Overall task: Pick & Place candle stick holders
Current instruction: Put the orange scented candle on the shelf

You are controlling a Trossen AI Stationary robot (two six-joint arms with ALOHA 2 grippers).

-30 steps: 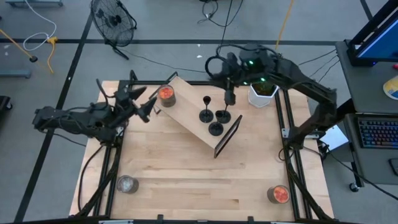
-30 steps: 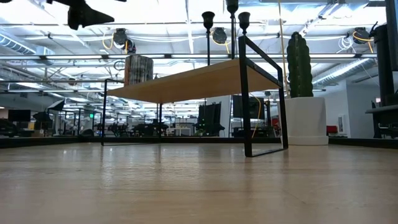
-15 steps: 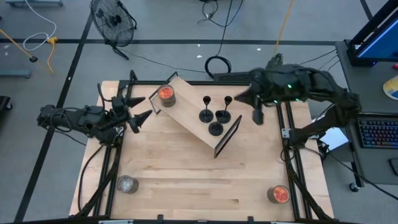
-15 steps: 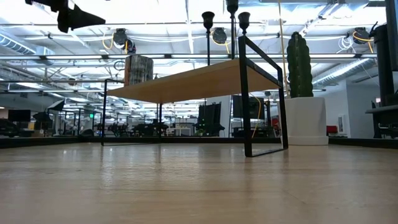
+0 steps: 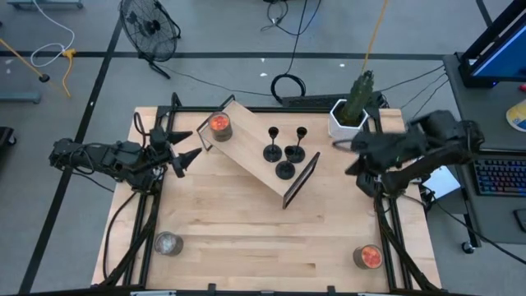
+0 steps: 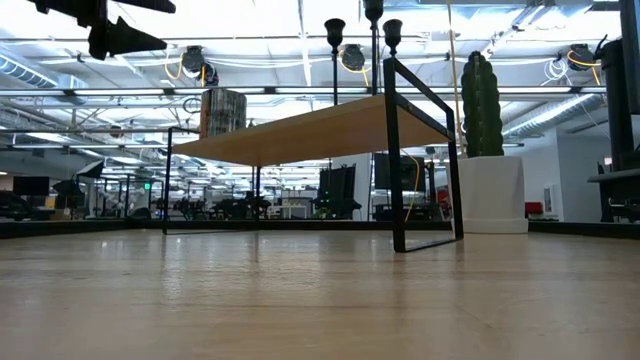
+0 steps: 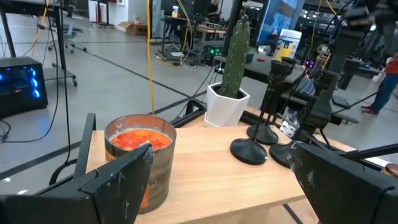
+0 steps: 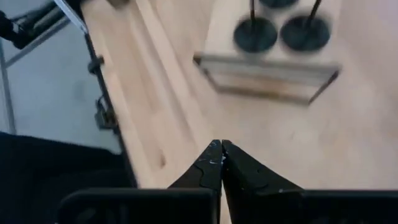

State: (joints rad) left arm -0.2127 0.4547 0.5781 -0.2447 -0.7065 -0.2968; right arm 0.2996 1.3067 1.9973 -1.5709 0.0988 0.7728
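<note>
Three black candle stick holders (image 5: 284, 156) stand by their round bases on the near end of a wooden shelf (image 5: 251, 160). Their cup tops (image 6: 374, 12) show in the low view and two bases (image 8: 255, 34) in the right wrist view. My right gripper (image 8: 221, 149) is shut and holds nothing. It hangs tilted down over the table's right side (image 5: 353, 160), away from the shelf. My left gripper (image 5: 196, 143) stands open and level at the shelf's far-left end, beside an orange-filled jar (image 7: 138, 158), with the holders (image 7: 249, 151) beyond it.
The shelf has a black metal frame (image 6: 400, 150) and lies diagonally across the table's far half. A cactus in a white pot (image 5: 349, 115) stands at the far right. A silvery jar (image 5: 168, 243) and an orange-filled jar (image 5: 368, 256) sit at the near corners, with bare board between.
My right gripper has swung from above the holders on the shelf toward the table's right edge, turning as it went. The three holders stand where they were. My left gripper has moved slightly lower and toward the table's near side.
</note>
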